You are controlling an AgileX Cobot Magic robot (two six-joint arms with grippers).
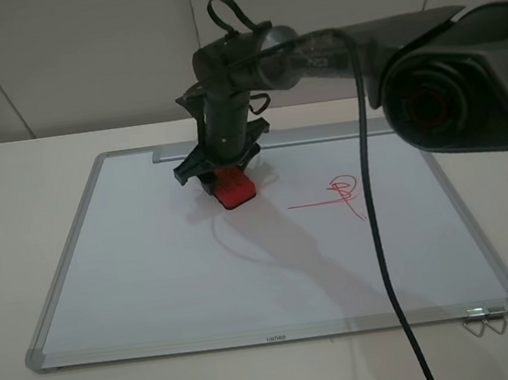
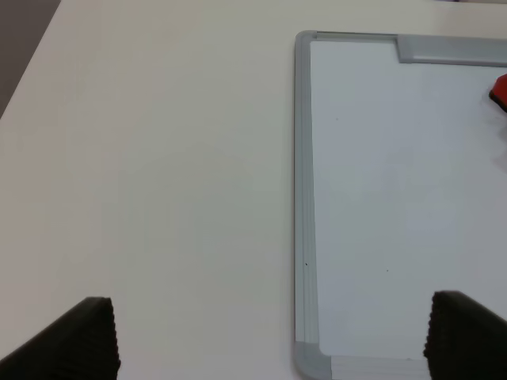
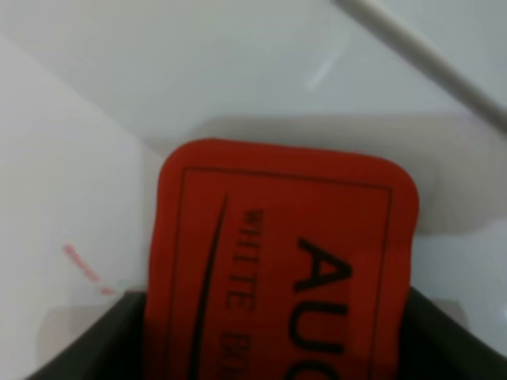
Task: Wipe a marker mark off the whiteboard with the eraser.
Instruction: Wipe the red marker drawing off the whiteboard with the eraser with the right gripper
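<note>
The whiteboard (image 1: 152, 267) lies flat on the table, its tray bar (image 1: 321, 133) along the far side. My right gripper (image 1: 224, 173) reaches across to the board's far middle-left and is shut on the red eraser (image 1: 234, 190), held down at the board surface. The right wrist view shows the eraser (image 3: 285, 253) close up with dark lettering, and a short faint red stroke (image 3: 83, 269) beside it. The dense zigzag marker mark is not visible, and the area under the eraser is hidden. My left gripper (image 2: 269, 305) hovers open, high up and short of the board, facing its left edge (image 2: 303, 198).
A smaller red scribble (image 1: 342, 188) with a loop and an underline sits right of centre on the board. The right arm's black cable (image 1: 377, 230) hangs across the board's right part. A metal clip (image 1: 485, 321) lies at the near right corner.
</note>
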